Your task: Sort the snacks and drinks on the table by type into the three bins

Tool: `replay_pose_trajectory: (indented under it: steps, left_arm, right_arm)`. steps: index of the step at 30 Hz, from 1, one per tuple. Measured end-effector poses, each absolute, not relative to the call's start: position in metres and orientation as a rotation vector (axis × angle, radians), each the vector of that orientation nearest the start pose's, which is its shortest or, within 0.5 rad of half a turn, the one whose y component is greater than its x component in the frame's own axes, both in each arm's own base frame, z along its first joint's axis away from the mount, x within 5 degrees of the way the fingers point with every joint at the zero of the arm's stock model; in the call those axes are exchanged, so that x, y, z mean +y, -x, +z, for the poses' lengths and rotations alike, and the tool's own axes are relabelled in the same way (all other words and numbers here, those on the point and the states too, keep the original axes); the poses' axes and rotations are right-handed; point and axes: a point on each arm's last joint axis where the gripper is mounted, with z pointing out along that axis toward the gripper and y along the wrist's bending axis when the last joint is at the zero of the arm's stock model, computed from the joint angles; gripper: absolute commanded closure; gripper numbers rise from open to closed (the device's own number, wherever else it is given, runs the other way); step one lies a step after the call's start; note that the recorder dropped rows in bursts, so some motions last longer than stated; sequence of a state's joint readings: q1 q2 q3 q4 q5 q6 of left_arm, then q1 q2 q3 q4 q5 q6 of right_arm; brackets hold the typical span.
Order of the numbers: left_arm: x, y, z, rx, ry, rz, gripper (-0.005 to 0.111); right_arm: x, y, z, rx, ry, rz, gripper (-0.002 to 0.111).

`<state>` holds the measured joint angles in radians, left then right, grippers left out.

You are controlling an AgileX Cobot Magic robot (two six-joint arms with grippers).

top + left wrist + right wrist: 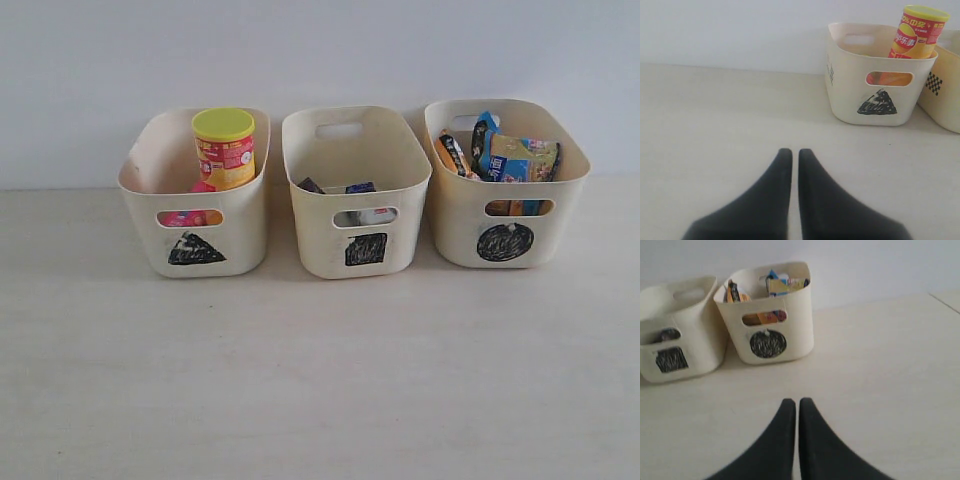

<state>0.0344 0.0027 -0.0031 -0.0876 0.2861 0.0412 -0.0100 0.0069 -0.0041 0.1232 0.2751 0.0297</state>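
Observation:
Three cream bins stand in a row at the back of the table. The left bin (196,222) (875,82), marked with a black triangle, holds the upright yellow chip tube (224,148) (918,32) and a pink tube seen through its handle cutout (186,217). The middle bin (355,225) (680,335), marked with a square, holds the purple carton (311,186) and the white-and-blue carton (362,188). The right bin (505,220) (771,322), marked with a circle, holds the blue-white bag (515,158) and the orange-brown bag (452,155). My left gripper (791,152) and right gripper (793,402) are shut on nothing, over bare table; neither shows in the exterior view.
A pale wooden tabletop (320,380) runs in front of the bins, with a plain white wall (320,50) right behind them. The left wrist view catches a neighbouring bin's side (945,95) with a chequered mark.

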Motion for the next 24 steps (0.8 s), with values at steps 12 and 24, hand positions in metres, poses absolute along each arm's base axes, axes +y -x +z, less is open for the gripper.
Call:
replay_pose_trajectory:
  steps: [12,24]
  left_arm:
    - [-0.0004,-0.0548,0.1881,1.769,0.050,-0.028,0.102]
    - [-0.0004,-0.0548,0.1881,1.769,0.050,-0.028,0.102]
  right_arm:
    - [0.0025,-0.0540,0.1824,1.826,0.069,-0.019,0.108]
    - [0.0041,-0.0539,0.1820,1.832,0.007,0.054,0.108]
